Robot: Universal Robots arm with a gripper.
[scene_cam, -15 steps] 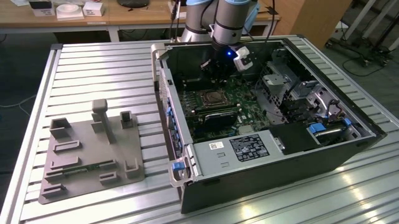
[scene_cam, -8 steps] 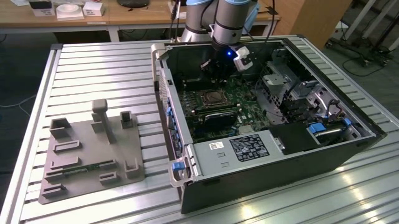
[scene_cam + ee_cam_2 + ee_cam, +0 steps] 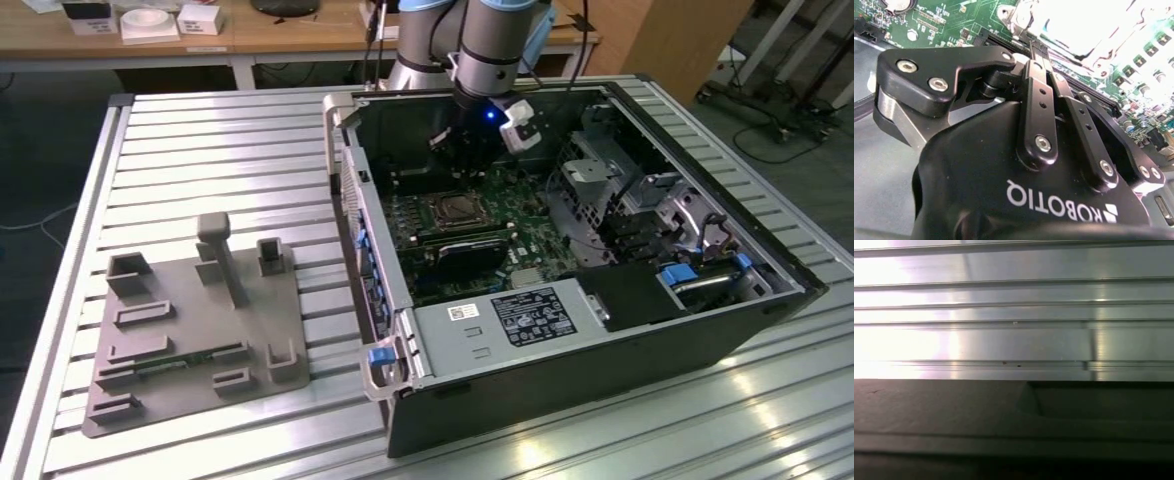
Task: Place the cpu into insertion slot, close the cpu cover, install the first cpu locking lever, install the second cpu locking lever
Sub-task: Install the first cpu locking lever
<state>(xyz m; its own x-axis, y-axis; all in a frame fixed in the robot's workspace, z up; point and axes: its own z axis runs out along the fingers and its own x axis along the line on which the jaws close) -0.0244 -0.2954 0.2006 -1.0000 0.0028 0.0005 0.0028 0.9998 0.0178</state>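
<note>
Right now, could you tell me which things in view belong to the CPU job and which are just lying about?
Job: gripper, insertion slot, motherboard.
Lying about: grey fixture tray, white boxes on the wooden bench.

We see an open black computer case (image 3: 574,370) lying on a ribbed aluminium table (image 3: 214,140), with a green motherboard (image 3: 521,215) inside it and a blue latch (image 3: 382,354) at its near corner. Well apart from the case, toward the exterior view's left, a grey fixture plate (image 3: 187,335) with upright posts and small holders rests on the same table. Behind the table we make out a wooden desk (image 3: 267,35) carrying a few white boxes (image 3: 147,22), and the first wrist view shows the table's bright ribs (image 3: 1014,335) above a dark grey ledge (image 3: 954,410).
</note>
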